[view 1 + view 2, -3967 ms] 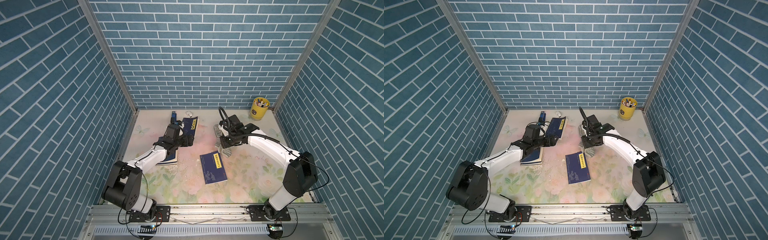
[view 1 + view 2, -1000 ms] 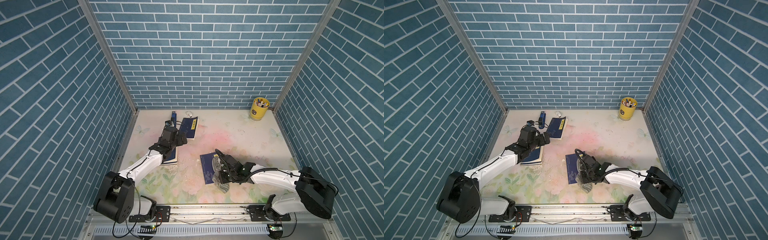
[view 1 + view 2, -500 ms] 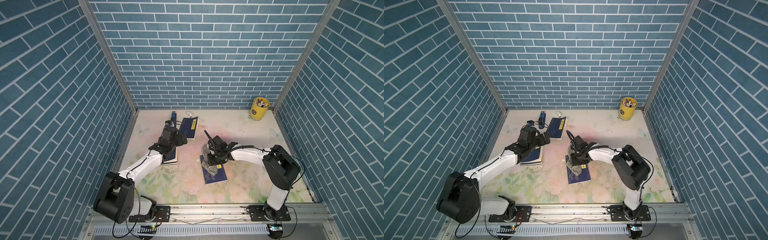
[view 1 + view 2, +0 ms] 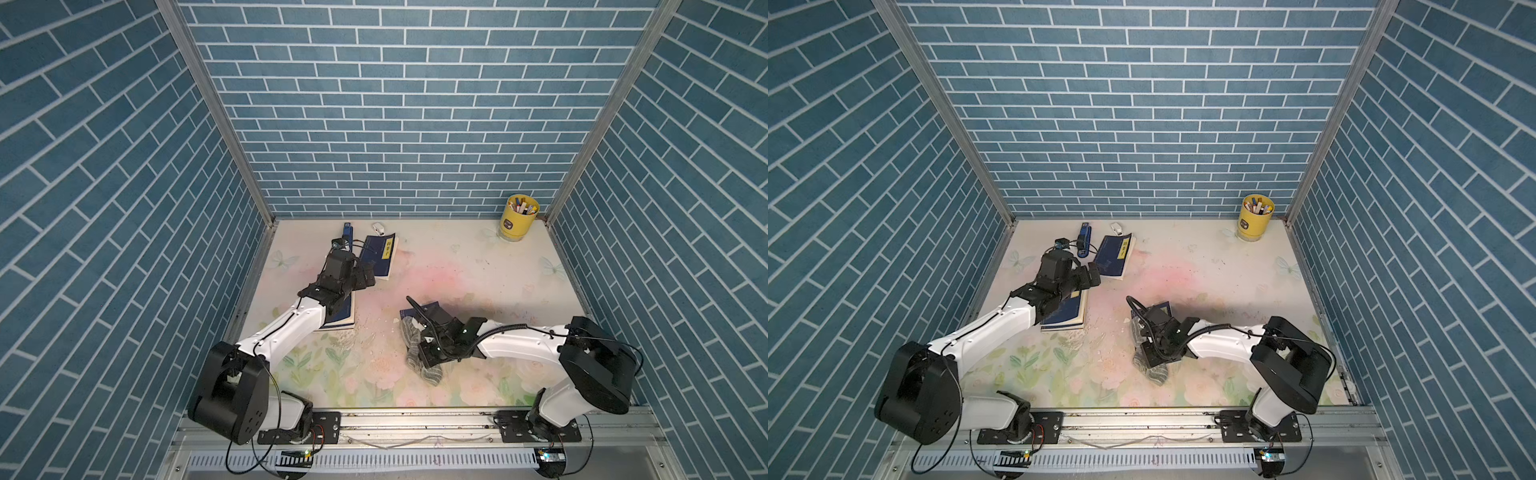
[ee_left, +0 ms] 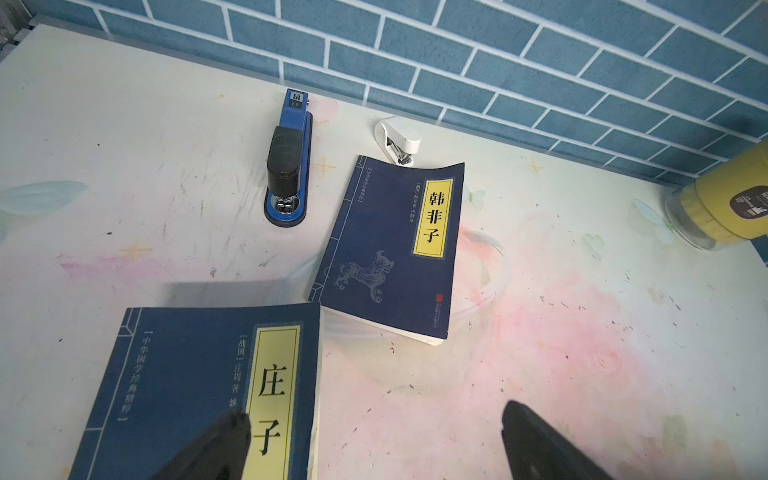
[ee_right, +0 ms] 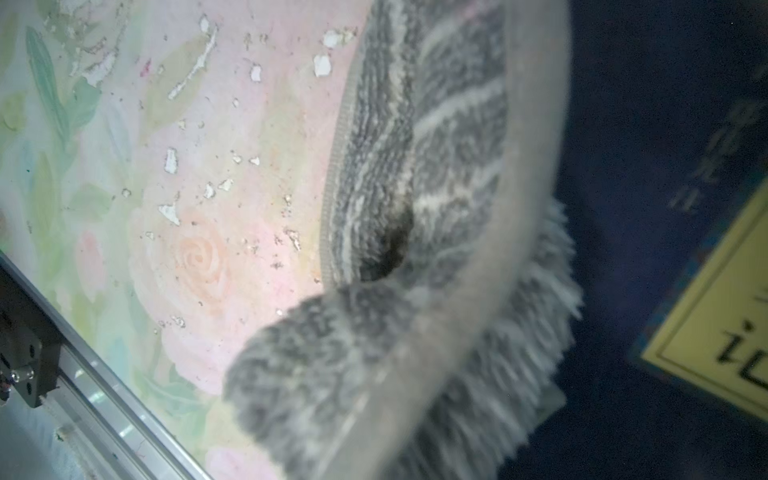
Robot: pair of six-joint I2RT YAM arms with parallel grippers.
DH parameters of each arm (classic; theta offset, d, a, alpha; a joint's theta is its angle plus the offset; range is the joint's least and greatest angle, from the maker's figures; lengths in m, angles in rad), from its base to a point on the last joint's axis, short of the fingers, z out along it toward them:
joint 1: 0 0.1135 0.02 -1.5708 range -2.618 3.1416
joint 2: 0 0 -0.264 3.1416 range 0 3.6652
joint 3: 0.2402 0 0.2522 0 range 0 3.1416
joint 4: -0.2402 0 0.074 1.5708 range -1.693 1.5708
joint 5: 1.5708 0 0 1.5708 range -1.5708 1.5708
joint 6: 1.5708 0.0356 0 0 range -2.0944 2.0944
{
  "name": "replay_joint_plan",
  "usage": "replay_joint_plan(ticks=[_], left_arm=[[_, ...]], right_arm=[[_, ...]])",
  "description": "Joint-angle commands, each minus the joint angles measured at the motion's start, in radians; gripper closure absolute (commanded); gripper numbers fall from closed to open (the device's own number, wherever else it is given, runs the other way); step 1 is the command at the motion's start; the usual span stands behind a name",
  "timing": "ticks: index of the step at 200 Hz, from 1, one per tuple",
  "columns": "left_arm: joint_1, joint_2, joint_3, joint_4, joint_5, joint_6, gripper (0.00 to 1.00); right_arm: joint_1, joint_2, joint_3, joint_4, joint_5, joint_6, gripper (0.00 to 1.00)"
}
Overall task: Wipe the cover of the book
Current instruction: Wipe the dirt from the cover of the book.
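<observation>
Navy cover: task book (image 4: 432, 309) lies flat on the floral table (image 4: 478, 270), mid-table, on the right arm's side.

Both top views: only the book's far end shows. Its short edge faces the back wall, slightly skewed. The long axis seems to run front-to-back beneath the right gripper (image 4: 428, 352); the rest is hidden. A grey striped cloth (image 4: 430, 374) is bunched at that gripper and spills onto the table past the book's near end. The left gripper (image 4: 365, 276) hangs over the far end of a second book (image 4: 345, 318). A third book (image 4: 380, 253), blue stapler (image 4: 347, 232) and white stapler (image 4: 378, 227) sit near the back wall, with a yellow cup (image 4: 517, 218) in the far right corner.

Left wrist view: fingers (image 5: 216, 449) are spread wide with nothing between them, one over the second book (image 5: 187, 395). Cover titles are legible here, not from above.

Right wrist view: the cloth (image 6: 436, 249) takes up the middle of the frame and lies on the navy cover (image 6: 644, 208). The yellow title label (image 6: 715, 340) sits askew at the frame edge. The right gripper's fingers are buried in the fabric, jaws closed on the cloth. Only this view shows cloth touching cover.
</observation>
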Motion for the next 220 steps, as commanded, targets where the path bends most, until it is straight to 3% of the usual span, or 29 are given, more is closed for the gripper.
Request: replay_joint_plan(ticks=[1, 34, 64, 148, 220], left_arm=[[0.005, 0.014, 0.034, -0.017, -0.004, 0.014, 0.00], [0.005, -0.009, 0.028, -0.029, -0.011, 0.010, 0.00], [0.006, -0.015, 0.025, -0.037, -0.011, 0.008, 0.01], [0.007, 0.016, 0.064, -0.038, -0.013, 0.012, 0.00], [0.008, -0.015, 0.049, -0.054, -0.022, 0.009, 0.00]], right_arm=[[-0.082, 0.150, 0.017, -0.195, 0.054, -0.023, 0.98], [-0.214, 0.319, 0.210, -0.172, 0.041, -0.114, 0.98], [-0.222, 0.398, 0.364, -0.244, 0.038, -0.196, 0.99], [-0.082, 0.214, 0.092, -0.157, -0.011, -0.093, 0.98], [-0.202, 0.446, 0.428, -0.246, 0.010, -0.222, 0.99]])
